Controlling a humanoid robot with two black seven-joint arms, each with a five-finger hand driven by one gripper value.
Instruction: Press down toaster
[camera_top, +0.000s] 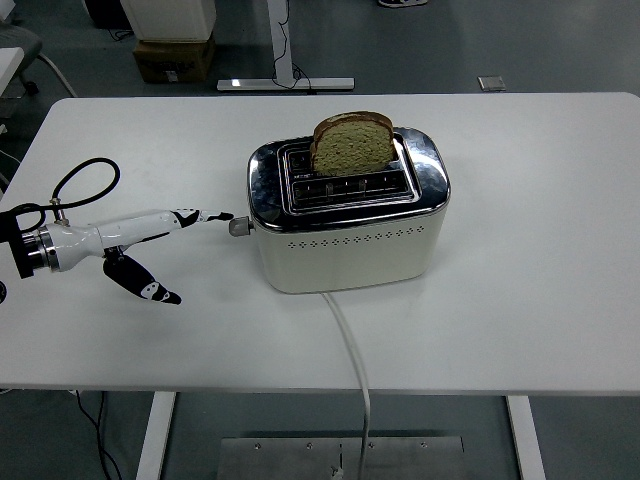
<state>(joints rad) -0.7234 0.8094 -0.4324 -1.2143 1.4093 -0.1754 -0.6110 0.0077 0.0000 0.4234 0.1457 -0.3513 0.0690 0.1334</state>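
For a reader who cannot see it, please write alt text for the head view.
The robot's left hand points one finger at the lever of a cream toaster on a white table. A bread slice stands up in one slot.

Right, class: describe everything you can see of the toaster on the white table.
The toaster is cream-bodied with a shiny chrome top, two slots and a row of small vent holes along its front. It stands upright mid-table. One slice of bread sticks up from the rear slot. A grey lever knob juts from its left end, the left hand nearly reaching it. A white cord runs off the near edge.
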